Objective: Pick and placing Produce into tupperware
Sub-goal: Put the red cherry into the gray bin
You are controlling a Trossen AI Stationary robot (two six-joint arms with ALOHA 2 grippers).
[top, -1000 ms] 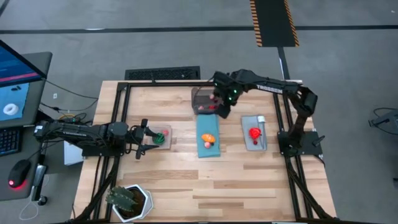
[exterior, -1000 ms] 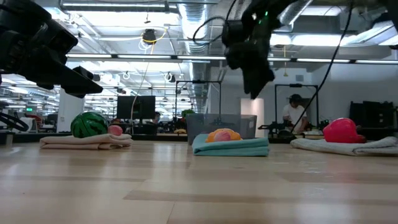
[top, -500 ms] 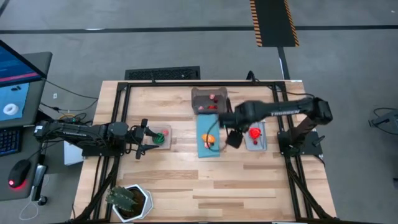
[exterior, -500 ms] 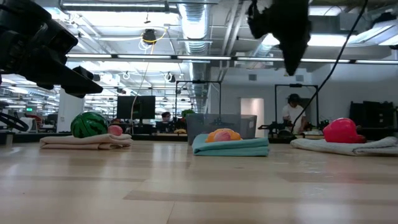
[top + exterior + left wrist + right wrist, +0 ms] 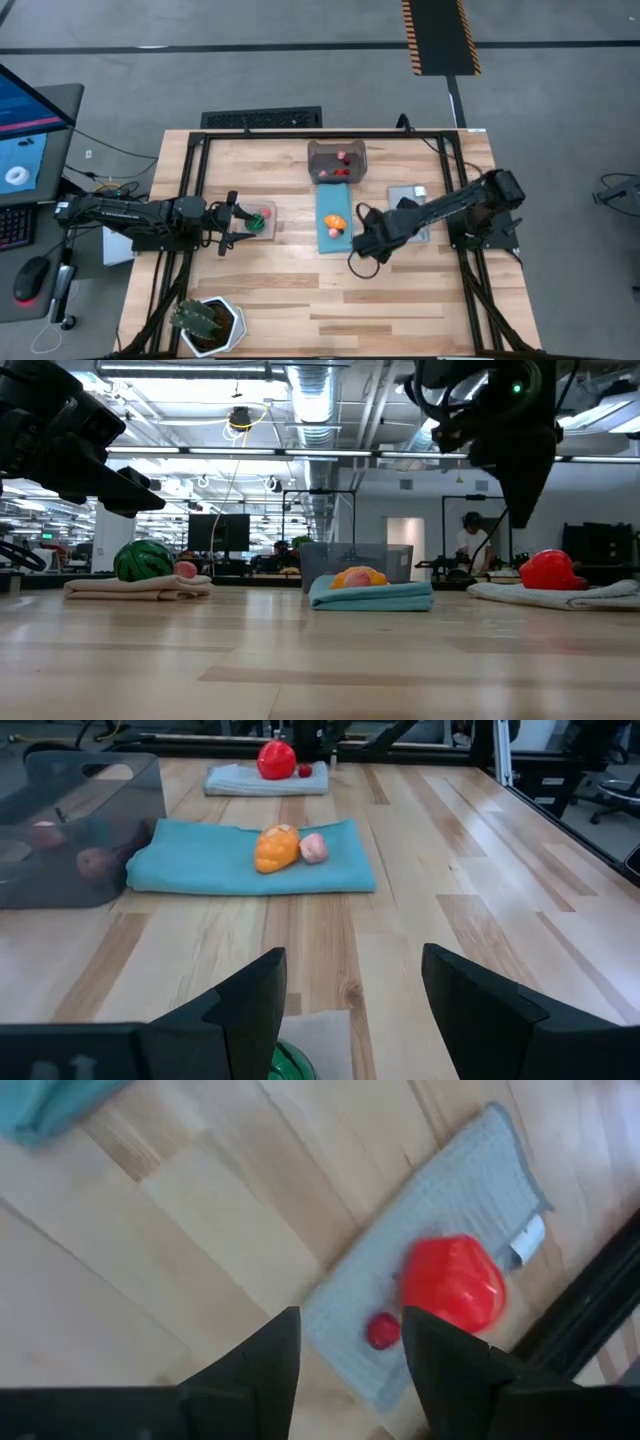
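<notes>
Near front-left corner of the counter: spiky plant in a white pot. Front half of the counter is bare wood.

Left claw sits at the left side, mid-depth, fingers apart, nothing between them, finger tips just over a tan mat. On that mat: green melon with a small pink piece touching beside it. Left wrist view shows the melon's green top just under the fingers.

Right claw hangs above the counter centre, right of the blue mat, off the surface, fingers apart, empty. Right wrist view looks past its fingers at the grey mat.

Blue mat at centre holds an orange piece and a small pink piece, touching each other.

Grey mat, right of centre and partly under the right arm, holds a big red fruit and a tiny red piece just beside it.

Tupperware stands at the back edge, centre, just behind the blue mat. Inside: a few small red and pink pieces. Exact count cannot tell.

Beyond the counter, a person far off in the room.
</notes>
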